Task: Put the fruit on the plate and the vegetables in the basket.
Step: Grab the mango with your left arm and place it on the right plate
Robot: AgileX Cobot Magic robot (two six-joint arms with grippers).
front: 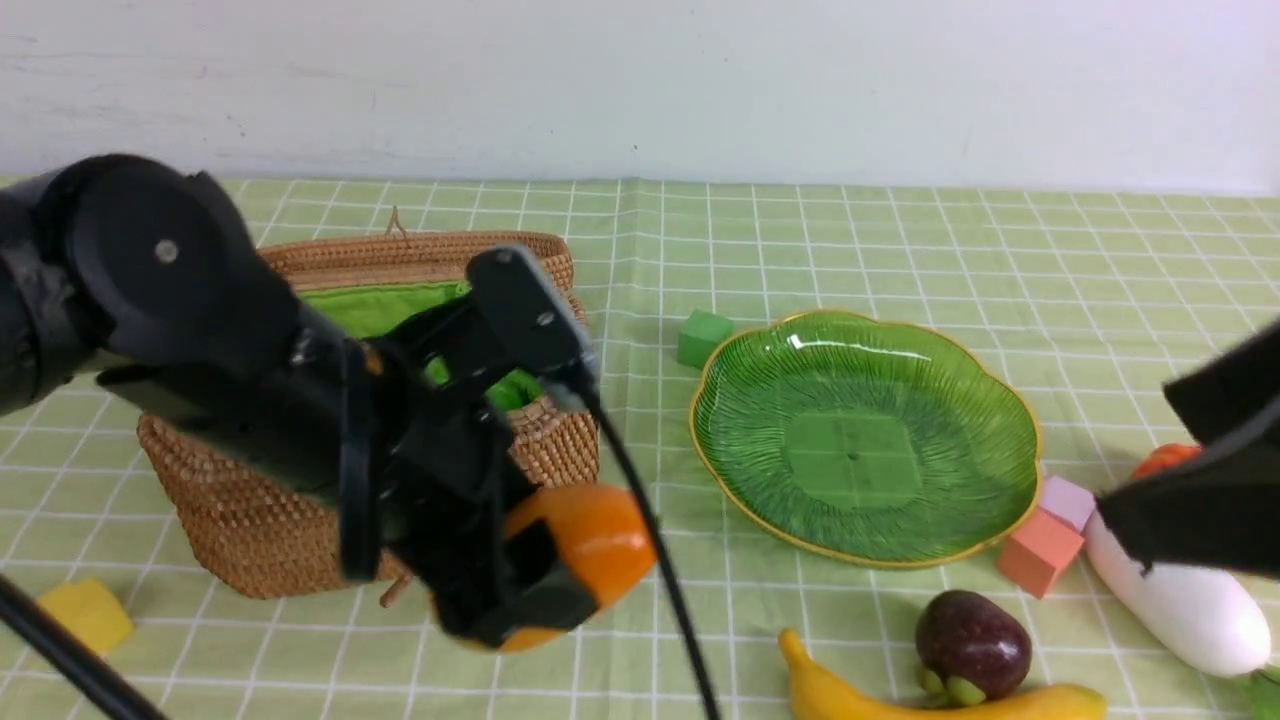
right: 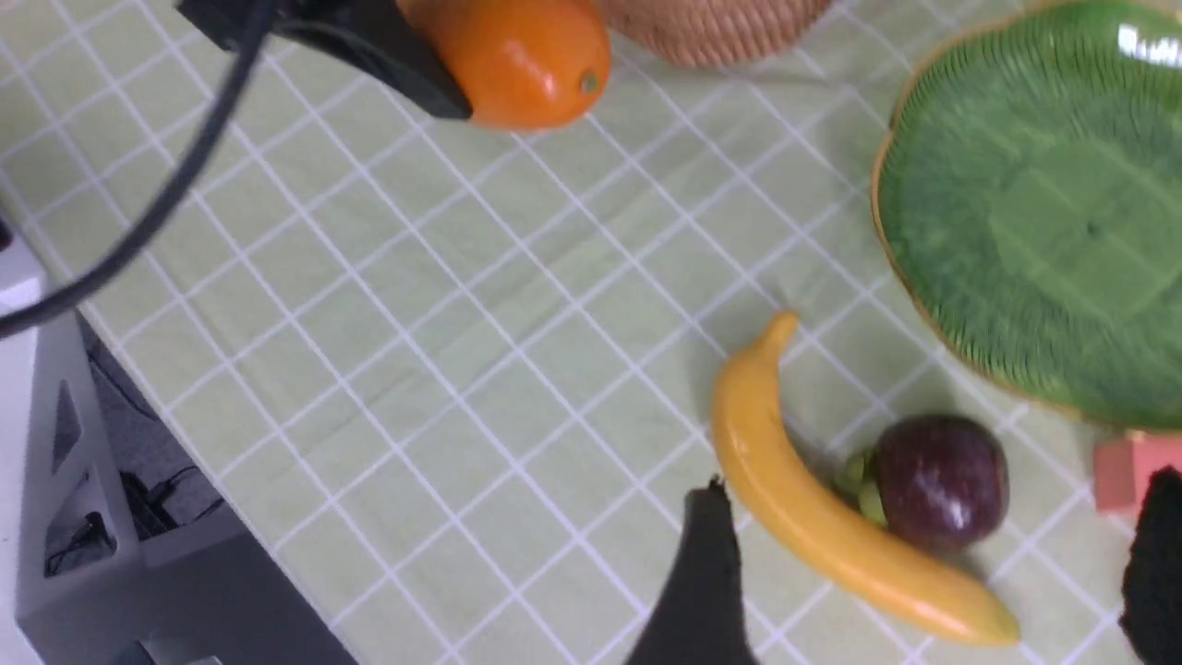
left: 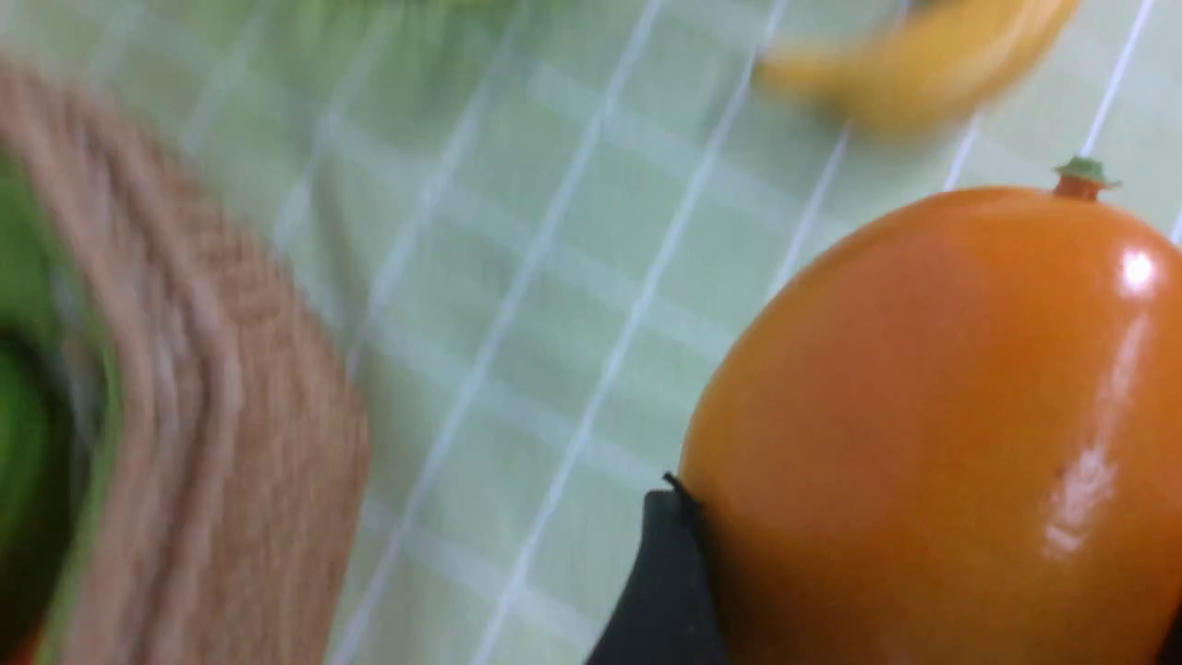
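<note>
Green cube (front: 704, 338), lilac cube (front: 1068, 501), salmon cube (front: 1038, 552), yellow cube (front: 85, 615), checked cloth (front: 800, 230)

orange mango (front: 590, 540), gripped, hangs before the rattan basket (front: 250, 520); banana (front: 830, 690) and purple fruit (front: 972, 645) lie together near the green plate (front: 865, 440)

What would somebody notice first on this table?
Probably the big orange mango, gripped in the left gripper on the near side of the basket. Next comes the shiny green plate right of the basket, with nothing on it, and the banana lying beside a purple fruit at the near edge.
</note>
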